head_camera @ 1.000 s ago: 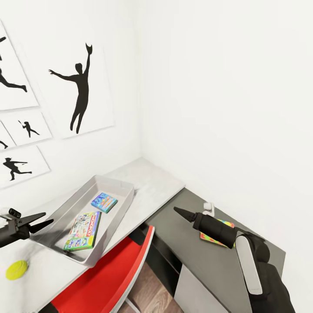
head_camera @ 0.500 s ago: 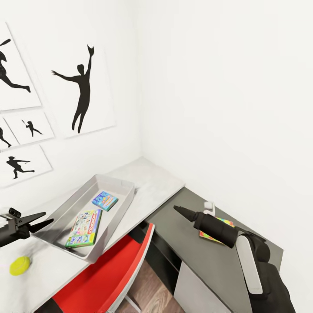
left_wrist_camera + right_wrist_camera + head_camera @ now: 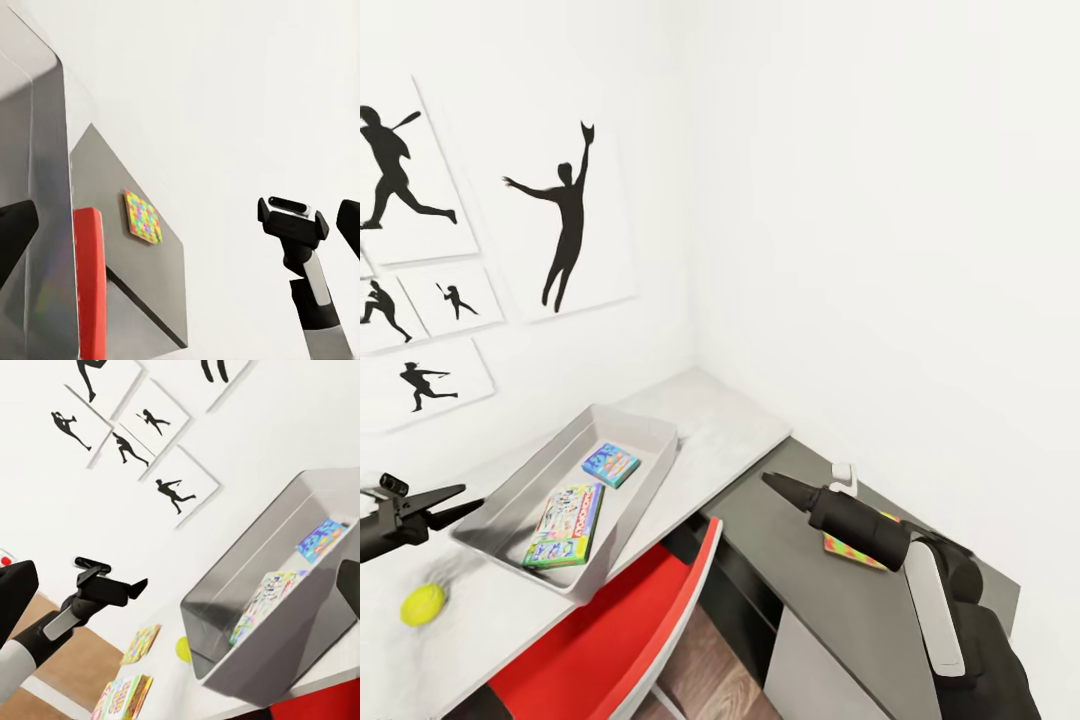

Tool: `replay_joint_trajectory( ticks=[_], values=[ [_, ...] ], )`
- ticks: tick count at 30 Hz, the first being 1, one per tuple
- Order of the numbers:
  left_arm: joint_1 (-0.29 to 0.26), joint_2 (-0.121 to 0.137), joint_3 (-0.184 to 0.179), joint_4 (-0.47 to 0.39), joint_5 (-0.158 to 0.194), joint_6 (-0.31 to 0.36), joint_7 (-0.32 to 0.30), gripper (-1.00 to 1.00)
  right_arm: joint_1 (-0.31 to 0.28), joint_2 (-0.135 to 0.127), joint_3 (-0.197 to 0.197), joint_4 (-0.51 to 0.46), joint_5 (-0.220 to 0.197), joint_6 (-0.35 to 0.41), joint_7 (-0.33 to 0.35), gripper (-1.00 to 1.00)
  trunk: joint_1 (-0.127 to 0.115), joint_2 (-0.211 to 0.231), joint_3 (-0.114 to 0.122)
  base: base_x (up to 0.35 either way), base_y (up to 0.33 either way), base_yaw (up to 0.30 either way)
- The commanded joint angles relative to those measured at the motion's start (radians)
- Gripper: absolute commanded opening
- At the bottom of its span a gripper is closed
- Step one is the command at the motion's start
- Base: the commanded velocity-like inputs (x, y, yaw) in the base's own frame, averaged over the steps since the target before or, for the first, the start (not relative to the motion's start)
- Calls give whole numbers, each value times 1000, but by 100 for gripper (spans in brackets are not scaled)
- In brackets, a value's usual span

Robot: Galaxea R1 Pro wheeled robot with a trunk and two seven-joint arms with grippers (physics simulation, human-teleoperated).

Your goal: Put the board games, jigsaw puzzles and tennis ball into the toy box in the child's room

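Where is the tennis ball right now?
In the head view the tennis ball lies on the light grey table, at lower left, beside the toy box and below the left gripper.

camera panned left, more wall pictures (image 3: 420, 180) in view

two board games (image 3: 578, 504) in toy box (image 3: 510, 495)

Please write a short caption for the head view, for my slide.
Two board games lie in the toy box; the tennis ball waits outside.
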Motion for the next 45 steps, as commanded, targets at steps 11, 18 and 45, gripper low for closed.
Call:
replay_joint_trajectory(
  ticks=[11,18,45],
  values=[
    [-1,0,-3,-23,-1,31,-4,100,-1,1,-3,0,0,5,4,100,-11,19,19,-43,18,89],
    [4,0,-3,-17,-1,40,-4,100,-1,2,-2,0,0,5,3,100,-11,19,20,-108,79,123],
    [7,0,-3,-18,-2,43,-4,100,-1,2,9,0,4,3,-2,100,-11,19,20,-88,65,283]
  ],
)
